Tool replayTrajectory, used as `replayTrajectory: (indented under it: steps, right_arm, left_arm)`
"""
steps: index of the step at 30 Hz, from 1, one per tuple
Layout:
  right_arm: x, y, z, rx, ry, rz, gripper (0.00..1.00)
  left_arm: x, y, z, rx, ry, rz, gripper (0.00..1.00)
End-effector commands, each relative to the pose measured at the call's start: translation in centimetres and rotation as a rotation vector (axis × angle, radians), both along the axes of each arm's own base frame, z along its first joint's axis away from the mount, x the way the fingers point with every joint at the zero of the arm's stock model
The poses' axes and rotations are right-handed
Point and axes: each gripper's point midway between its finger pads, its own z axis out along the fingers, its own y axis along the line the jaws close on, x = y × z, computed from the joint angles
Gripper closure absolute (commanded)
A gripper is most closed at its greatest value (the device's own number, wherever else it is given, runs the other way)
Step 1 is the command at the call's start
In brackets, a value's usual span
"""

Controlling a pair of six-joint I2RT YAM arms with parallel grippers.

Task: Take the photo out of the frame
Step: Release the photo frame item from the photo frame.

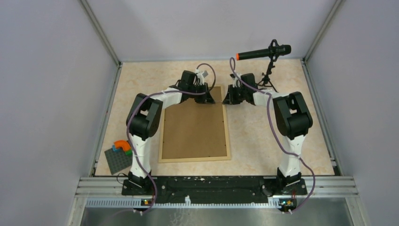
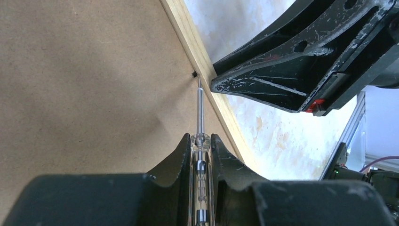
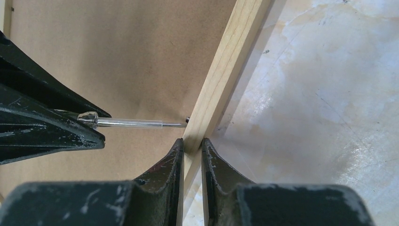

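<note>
Bearing on the small black retaining tab (image 2: 194,74), the left gripper (image 2: 201,139) clamps a clear-handled screwdriver (image 2: 199,108); the right gripper (image 3: 192,143) pinches the frame (image 3: 230,61) rail. The frame lies face-down on the table (image 3: 320,94), the photo hidden beneath the backing board (image 2: 84,84). Likely fault: the tip skids off the tab and gouges the board, or leverage shifts the frame.

No legible text or markings

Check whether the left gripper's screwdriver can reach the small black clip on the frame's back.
Likely yes: the screwdriver tip is at the clip, with the right gripper clear on the frame rail.
</note>
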Motion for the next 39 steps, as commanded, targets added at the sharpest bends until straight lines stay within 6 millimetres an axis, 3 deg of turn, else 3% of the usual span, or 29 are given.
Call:
replayTrajectory:
  steps: [1,6,12,21,28,30,32,37,39]
  right_arm:
    - [-4.9,3.2,-4.0,-0.024,0.128,0.136,1.0]
    - [-4.6,2.2,-4.7,-0.082,0.125,0.11,1.0]
    - [-5.8,1.8,-5.2,-0.132,0.106,0.157,1.0]
    - [-11.0,1.1,-6.2,-0.163,0.166,0.201,1.0]
    - [-14.6,-0.5,-5.9,-0.171,0.235,0.194,1.0]
    - [-15.2,-0.4,-5.2,-0.139,0.248,0.201,0.95]
    - [-14.5,0.1,-3.9,-0.085,0.25,0.182,0.87]
    - [-9.8,1.4,0.8,0.05,0.183,0.097,0.62]
    - [-8.1,1.9,1.9,0.077,0.163,0.082,0.58]
  left_arm:
    - [-3.0,-4.5,2.3,-0.147,-0.033,-0.128,1.0]
    - [-2.2,-1.6,3.7,-0.214,0.02,-0.049,1.0]
    - [-3.1,1.1,4.3,-0.209,0.052,-0.026,1.0]
    - [-5.6,5.1,5.1,-0.228,0.083,-0.015,1.0]
    - [-6.4,7.2,2.7,-0.142,0.104,0.004,1.0]
    - [-6.7,7.4,2.1,-0.117,0.1,-0.029,1.0]
    - [-6.7,7.5,1.9,-0.098,0.09,-0.058,1.0]
    - [-5.8,7.6,2.0,-0.066,0.037,-0.111,1.0]
    - [-5.4,7.5,1.4,-0.058,0.059,-0.111,1.0]
